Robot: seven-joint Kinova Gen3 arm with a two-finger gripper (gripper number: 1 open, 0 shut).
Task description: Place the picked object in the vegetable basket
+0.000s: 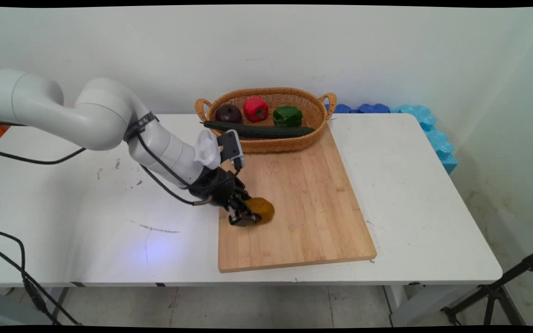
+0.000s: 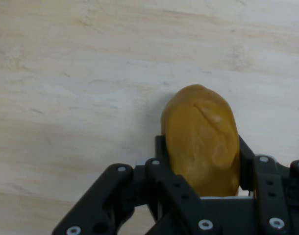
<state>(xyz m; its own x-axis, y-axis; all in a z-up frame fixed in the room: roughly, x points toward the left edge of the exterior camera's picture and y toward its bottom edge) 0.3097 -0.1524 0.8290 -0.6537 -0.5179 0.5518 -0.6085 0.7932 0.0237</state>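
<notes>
Black gripper (image 2: 201, 161) squeezes a brown potato (image 2: 201, 139) so it can't roll, low on the cutting board (image 1: 303, 203). At twelve o'clock, a basket (image 1: 266, 141) keeps other veggies together.

The gripper (image 1: 248, 213) is covering the near end of a brownish-yellow potato (image 1: 263, 209), so only its far end is showing beyond the fingers. In the hand view, the picture's bottom edge is cutting off the gripper's linkage, and the fingers are hiding the potato's lower sides.
</notes>
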